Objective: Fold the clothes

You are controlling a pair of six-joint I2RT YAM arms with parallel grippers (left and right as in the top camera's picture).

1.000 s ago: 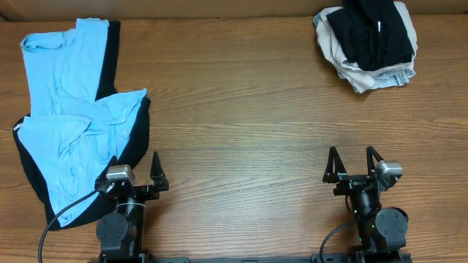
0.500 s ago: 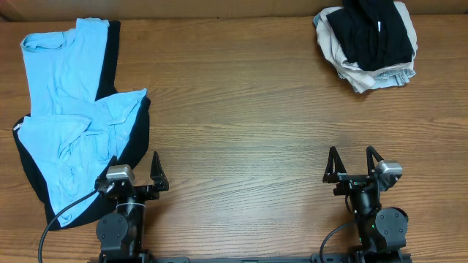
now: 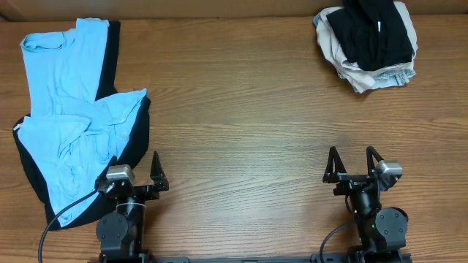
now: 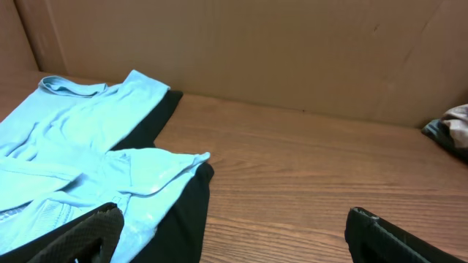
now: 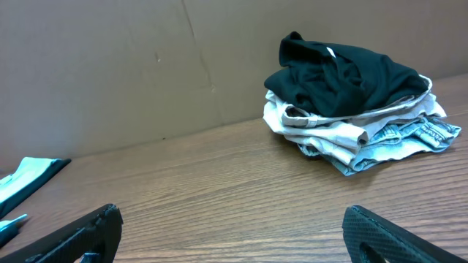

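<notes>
Left end effector (image 3: 136,164), right end effector (image 3: 352,158) (agape), wooden table (image 3: 241,109), cardboard wall (image 4: 256,51)

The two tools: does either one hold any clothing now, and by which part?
Nothing is held. The left tool and the right tool are both open, with no cloth between the fingers.

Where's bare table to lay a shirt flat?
Free: the wide middle of the table, between the light blue T-shirt on the black garment at left and the clothes pile at far right; also from that pile down to the right gripper. Crowded: left edge, by the left gripper.
</notes>
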